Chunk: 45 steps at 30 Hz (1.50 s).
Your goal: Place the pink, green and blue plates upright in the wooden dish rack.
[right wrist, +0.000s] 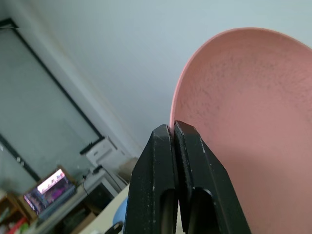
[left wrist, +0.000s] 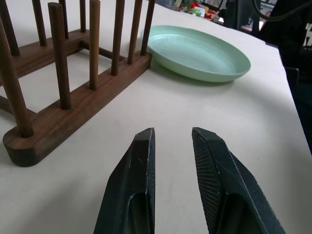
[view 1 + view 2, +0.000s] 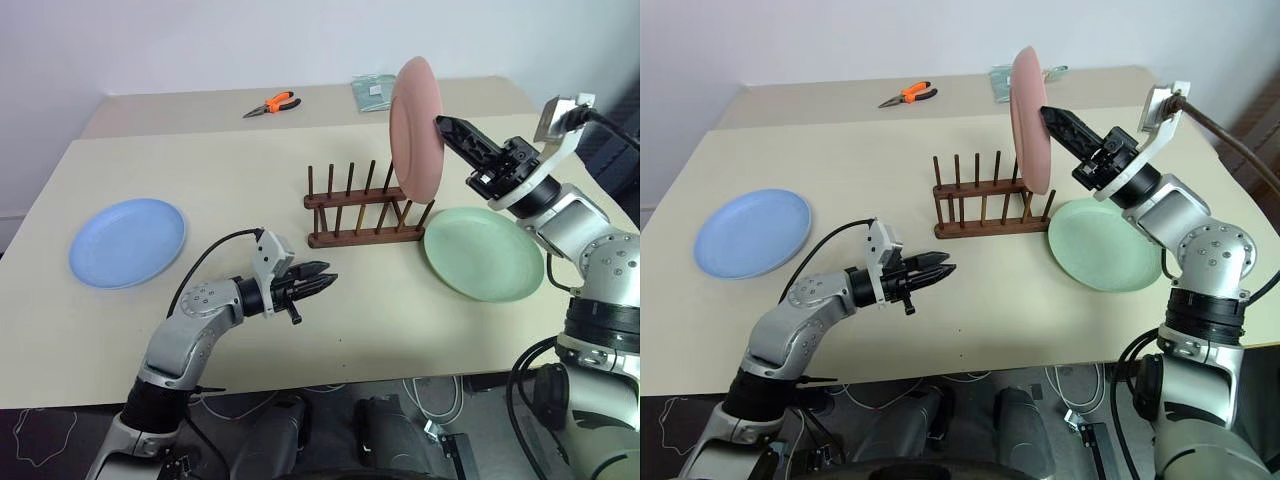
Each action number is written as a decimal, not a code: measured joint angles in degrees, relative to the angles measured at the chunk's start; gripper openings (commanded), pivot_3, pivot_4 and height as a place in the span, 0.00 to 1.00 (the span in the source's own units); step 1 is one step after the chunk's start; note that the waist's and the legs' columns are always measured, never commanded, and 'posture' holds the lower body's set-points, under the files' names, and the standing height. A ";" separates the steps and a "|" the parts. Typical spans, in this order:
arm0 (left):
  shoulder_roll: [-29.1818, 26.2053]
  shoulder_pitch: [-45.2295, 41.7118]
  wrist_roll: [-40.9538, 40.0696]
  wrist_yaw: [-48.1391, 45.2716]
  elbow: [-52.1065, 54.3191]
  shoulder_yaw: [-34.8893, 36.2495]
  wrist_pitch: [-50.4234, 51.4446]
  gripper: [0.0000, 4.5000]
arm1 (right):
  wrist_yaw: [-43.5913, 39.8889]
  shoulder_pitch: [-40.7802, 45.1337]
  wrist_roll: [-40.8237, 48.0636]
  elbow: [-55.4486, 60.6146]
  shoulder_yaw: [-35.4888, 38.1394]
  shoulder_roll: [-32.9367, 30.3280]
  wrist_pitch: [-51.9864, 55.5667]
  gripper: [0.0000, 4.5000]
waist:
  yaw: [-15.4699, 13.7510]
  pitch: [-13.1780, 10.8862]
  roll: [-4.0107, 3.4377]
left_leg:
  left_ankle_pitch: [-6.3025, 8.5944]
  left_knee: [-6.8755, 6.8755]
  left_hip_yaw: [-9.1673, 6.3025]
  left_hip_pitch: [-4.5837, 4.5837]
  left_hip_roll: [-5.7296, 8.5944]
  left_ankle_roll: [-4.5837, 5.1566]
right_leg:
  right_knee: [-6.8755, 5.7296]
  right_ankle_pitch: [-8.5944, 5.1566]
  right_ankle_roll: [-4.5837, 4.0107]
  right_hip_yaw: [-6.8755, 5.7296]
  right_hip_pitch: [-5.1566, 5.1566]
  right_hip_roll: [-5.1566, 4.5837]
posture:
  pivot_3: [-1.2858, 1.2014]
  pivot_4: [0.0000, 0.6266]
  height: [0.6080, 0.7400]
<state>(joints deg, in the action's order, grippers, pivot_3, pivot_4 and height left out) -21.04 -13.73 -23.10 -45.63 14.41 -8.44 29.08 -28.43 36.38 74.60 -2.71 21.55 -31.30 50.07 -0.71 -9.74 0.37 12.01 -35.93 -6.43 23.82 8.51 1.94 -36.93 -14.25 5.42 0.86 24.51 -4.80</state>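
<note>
Step in hand: first plate going into the rack. The right claw (image 3: 447,124) pinches the rim of the pink plate (image 3: 414,125), fingers pressed together on the edge, as the right wrist view confirms. The plate hangs on edge, nearly upright, above the right end of the wooden rack (image 3: 364,208). Whether its lower rim already touches the pegs or base bars cannot be told from the head views; it appears to sit at or just over the last slots.

The rack holds no seated plate yet. The green plate (image 3: 483,252) lies flat on the desk (image 3: 400,310) just to the right of the rack, under the right arm. The blue plate (image 3: 127,241) lies flat well apart, on the left side of the desk.

The left claw (image 3: 322,280) hovers low over the desk in front of the rack, fingers slightly spread, holding nothing. In the left wrist view it points past the near end of the rack toward the green plate.

Judgement, next move: lower the pink plate straight down so its rim drops between two peg pairs, keep it from twisting, then let go once the pegs carry it. Risk: a tilted plate may strike a peg top and nudge the light rack. Two plates remain afterwards.
</note>
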 measured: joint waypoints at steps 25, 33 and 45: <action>-0.21 -0.05 0.12 0.44 -0.01 -1.78 0.08 0.27 | -2.55 -0.64 -16.71 -7.43 4.02 -3.86 -9.42 0.74 | -0.10 -0.02 -0.04 | 0.01 -0.01 0.00 0.10 0.00 0.00 | 0.04 0.00 0.01 -0.02 0.06 0.00 | 0.52 0.24 0.90; -1.24 0.96 0.11 0.75 -0.06 -1.66 0.07 0.27 | -6.67 -17.15 -24.61 -0.91 9.02 -14.36 -12.42 0.99 | -0.36 -0.02 -0.11 | 0.07 0.01 -0.02 0.23 0.00 0.11 | 0.29 0.03 0.06 -0.07 0.06 -0.01 | 0.52 0.24 0.90; -0.75 -2.82 0.17 -2.12 -3.54 -3.03 -1.70 0.27 | -14.21 -38.27 -45.46 24.94 -11.32 -20.35 -17.69 0.99 | -0.12 -0.03 -0.46 | 0.18 -0.12 0.02 0.28 -0.06 0.02 | 0.54 0.12 0.22 -0.12 -0.03 -0.02 | 0.52 0.24 0.90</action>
<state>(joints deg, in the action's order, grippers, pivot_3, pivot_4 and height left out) -21.79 -16.55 -22.94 -47.76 10.87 -11.47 27.39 -42.64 -1.90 29.13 22.24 10.22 -51.65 32.38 -0.83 -9.77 -0.09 12.19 -36.05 -6.41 24.10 8.44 1.96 -36.39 -14.13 5.64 0.74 24.48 -4.81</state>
